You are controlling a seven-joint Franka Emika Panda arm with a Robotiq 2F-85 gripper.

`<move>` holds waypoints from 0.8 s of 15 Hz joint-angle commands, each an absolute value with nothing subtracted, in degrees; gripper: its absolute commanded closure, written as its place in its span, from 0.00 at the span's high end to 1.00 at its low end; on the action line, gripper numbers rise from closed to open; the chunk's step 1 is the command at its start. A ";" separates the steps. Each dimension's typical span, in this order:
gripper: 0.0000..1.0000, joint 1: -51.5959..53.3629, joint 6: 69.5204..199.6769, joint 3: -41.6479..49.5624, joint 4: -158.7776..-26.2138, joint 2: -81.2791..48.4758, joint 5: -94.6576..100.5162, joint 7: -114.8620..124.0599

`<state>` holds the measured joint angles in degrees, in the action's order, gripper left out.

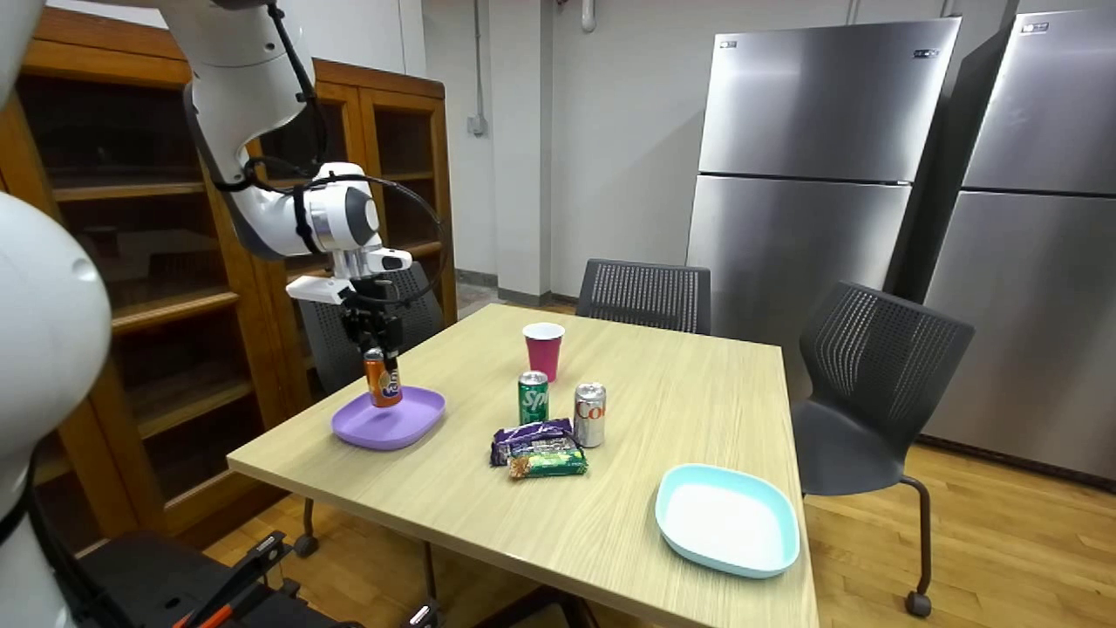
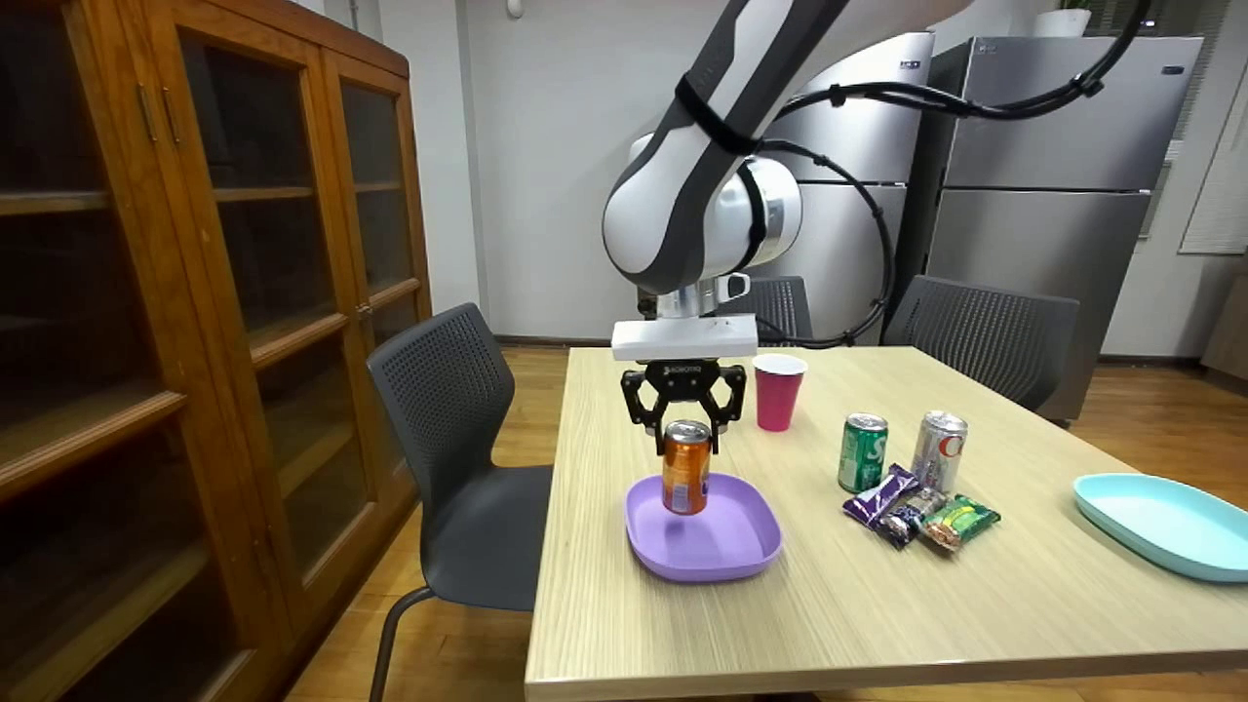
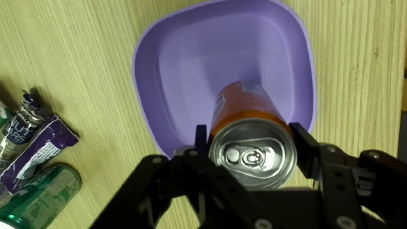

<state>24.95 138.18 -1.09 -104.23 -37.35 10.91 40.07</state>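
My gripper [image 2: 687, 448] is shut on an orange Fanta can [image 2: 686, 478], one black finger on either side near the top. The can stands upright inside the outline of a purple square plate [image 2: 707, 570]. Whether its base touches the plate or hangs just above it, I cannot tell. From above, the wrist view shows the silver lid of the can [image 3: 251, 156] between the fingers [image 3: 305, 146]. Under it lies the purple plate [image 3: 190, 63], with a dark shadow near the can's base.
A green Sprite can [image 1: 533, 398], a silver Coke can [image 1: 589, 414] and wrapped snack bars [image 1: 539, 449] cluster mid-table. Behind them stands a pink cup [image 1: 544, 353]. A light blue plate [image 1: 728, 521] lies near the table's edge. Chairs [image 2: 444, 409] surround the table; a wooden cabinet [image 2: 322, 292] stands beside it.
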 commanded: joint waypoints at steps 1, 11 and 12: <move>0.40 25.65 134.23 -1.31 -97.65 -40.88 10.65 38.73; 0.40 26.05 130.89 -1.06 -89.84 -46.23 10.35 37.87; 0.40 26.06 130.63 -1.05 -89.30 -46.57 10.34 37.80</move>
